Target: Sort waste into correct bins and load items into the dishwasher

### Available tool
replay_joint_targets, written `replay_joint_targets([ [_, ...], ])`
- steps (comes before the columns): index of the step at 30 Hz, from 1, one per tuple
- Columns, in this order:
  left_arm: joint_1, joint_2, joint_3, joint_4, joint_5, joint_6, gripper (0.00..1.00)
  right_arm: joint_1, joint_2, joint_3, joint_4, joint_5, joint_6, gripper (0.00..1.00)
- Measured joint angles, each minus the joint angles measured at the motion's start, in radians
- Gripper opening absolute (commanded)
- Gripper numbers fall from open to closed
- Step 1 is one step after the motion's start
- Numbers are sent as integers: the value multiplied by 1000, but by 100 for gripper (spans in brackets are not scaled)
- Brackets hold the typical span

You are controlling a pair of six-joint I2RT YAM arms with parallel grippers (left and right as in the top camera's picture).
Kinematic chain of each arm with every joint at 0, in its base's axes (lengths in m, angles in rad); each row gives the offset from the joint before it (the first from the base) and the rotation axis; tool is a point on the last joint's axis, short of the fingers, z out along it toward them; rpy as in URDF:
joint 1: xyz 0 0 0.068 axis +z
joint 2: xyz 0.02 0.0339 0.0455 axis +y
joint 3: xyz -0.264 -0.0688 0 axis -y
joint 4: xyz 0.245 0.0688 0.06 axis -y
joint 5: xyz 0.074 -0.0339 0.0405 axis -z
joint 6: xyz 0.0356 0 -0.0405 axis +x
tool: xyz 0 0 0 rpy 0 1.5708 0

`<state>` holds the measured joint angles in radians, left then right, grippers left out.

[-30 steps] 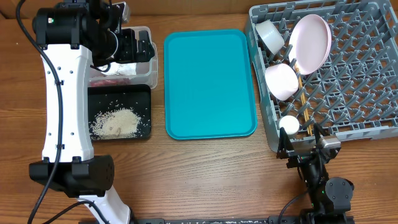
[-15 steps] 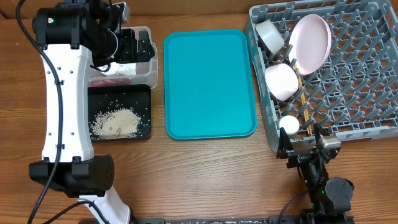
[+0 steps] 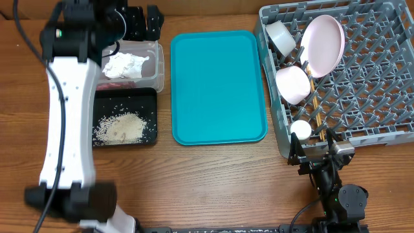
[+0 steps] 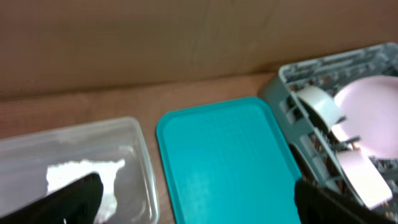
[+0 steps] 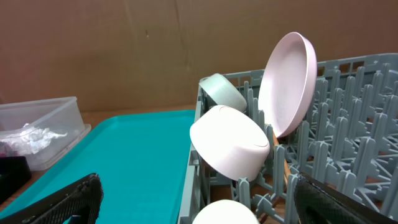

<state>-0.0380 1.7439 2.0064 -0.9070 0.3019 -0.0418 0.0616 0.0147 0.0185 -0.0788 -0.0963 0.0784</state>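
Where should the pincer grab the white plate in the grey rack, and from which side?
Probably its upper rim, from above, one finger on each face. The plate stands on edge among the rack pegs, tilted, with a bowl in front of its lower part; only the top edge looks free.

Left arm [image 3: 65, 116]: long white shell links w/ black joint housings; thin black cables [image 3: 59, 152] run along it, back from the all-black left pincer [image 3: 143, 22]. Right arm [image 3: 336, 188]: small, black, w/ a silver-grey block [image 3: 341, 148] just behind the right pincer [image 3: 310, 147]. Fingers [image 5: 65, 200] matte black, blunt-tipped.
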Motion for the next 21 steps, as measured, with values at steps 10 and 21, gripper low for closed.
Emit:
replay_joint_targets([
  [10, -1, -555, -763, 484, -20, 87, 100, 0, 0, 0, 0, 1, 0, 100],
  [21, -1, -1012, -1475, 883, -70, 101, 100, 0, 0, 0, -1, 0, 0, 100],
])
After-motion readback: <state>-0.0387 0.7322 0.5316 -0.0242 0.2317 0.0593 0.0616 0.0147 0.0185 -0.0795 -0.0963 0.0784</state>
